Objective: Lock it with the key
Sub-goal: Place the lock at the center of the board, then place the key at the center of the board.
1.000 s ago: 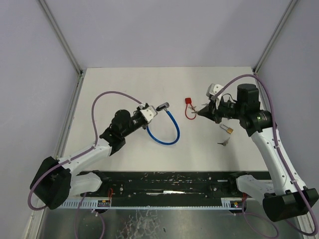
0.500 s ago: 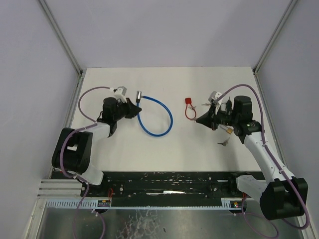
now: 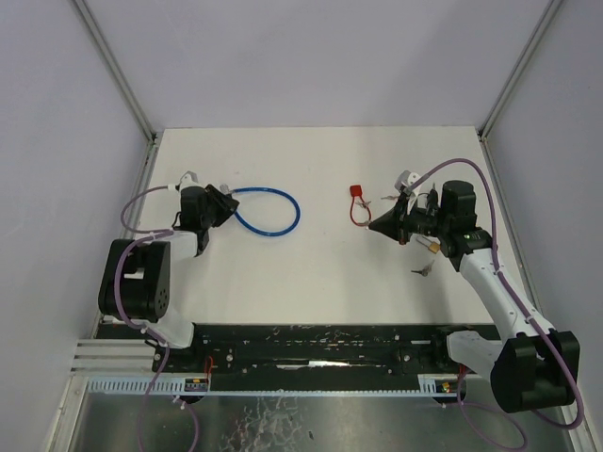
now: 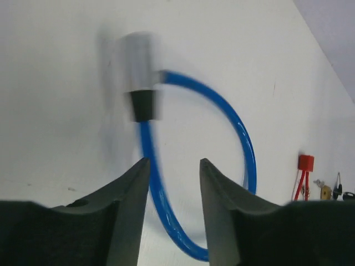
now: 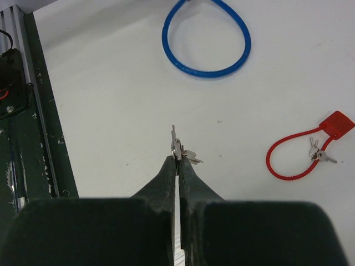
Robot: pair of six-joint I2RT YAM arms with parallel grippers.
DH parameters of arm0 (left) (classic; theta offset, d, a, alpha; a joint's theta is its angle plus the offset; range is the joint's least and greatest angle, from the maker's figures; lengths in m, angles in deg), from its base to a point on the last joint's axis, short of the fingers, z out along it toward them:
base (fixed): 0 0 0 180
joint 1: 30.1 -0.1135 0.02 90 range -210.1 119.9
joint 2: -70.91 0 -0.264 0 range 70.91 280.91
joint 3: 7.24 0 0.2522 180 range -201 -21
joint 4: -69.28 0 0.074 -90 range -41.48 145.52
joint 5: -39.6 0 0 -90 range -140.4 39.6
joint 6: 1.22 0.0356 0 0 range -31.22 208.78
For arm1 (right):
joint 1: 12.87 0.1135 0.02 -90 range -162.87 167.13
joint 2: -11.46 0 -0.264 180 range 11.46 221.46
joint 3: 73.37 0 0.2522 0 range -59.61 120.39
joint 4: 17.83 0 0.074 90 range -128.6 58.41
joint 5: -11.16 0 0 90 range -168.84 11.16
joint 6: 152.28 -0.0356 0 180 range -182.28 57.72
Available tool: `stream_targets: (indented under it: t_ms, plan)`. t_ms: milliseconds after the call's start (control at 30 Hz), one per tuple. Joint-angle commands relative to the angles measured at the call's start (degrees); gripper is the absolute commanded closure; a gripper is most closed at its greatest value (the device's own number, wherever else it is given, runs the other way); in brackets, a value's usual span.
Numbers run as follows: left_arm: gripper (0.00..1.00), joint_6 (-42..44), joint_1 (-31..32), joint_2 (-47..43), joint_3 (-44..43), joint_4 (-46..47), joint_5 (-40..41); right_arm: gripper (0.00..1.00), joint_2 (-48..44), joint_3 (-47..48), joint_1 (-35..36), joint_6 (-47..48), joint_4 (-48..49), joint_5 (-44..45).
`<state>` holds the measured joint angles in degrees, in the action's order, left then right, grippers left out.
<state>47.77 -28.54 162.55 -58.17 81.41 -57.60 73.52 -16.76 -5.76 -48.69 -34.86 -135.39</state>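
Open table (image 3: 311,268) lies between the blue cable lock (image 5: 206,73) and red lock (image 3: 355,192) (loose keys (image 3: 421,271) sit farther right).

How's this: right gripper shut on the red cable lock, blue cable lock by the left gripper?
No: right wrist view shows the right gripper shut on a key; the red cable lock lies free on the table. The blue cable lock is by the left gripper.

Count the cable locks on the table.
2. The blue lock lies at the left of the table; the red lock lies right of centre. A brass thing further right is too small to identify and may be another lock.
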Motion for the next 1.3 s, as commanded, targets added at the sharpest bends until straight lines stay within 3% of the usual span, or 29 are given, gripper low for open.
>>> stream_targets:
  t_ms: [0,233,433,667,800,900,1067,1267]
  plan:
    - [0.55,-1.5,-0.3,-4.9,-0.5,0.7,7.5,0.98,-0.1,0.0,-0.3,-0.9,3.1,-1.2]
    - [0.34,-1.6,-0.6,-14.9,5.2,2.6,12.1,0.97,-0.2,-0.2,-0.5,-1.0,3.3,-1.6]
    - [0.10,-1.2,-0.7,-21.4,10.4,14.1,0.3,0.97,-0.6,-0.5,-0.6,-1.2,3.7,-2.3]
    - [0.12,-5.2,-0.5,-17.9,13.4,38.1,-26.5,0.96,-0.8,-0.7,-0.9,-1.6,4.2,-2.8]
    - [0.20,-9.1,2.6,-14.5,15.2,52.6,-33.4,0.96,-1.0,-0.7,-1.1,-2.0,4.5,-3.2]
    - [0.23,-0.4,10.0,-16.5,19.5,58.7,-28.6,0.96,-1.3,-0.8,-1.3,-2.8,4.8,-3.7]
    - [0.21,31.8,33.6,-21.6,26.8,57.1,-10.3,0.95,-1.5,-1.4,-1.7,-5.9,7.0,-5.0]
    - [0.18,49.3,46.9,-12.6,27.1,65.3,3.0,0.95,-0.7,-1.5,-1.9,-7.5,7.8,-5.5]
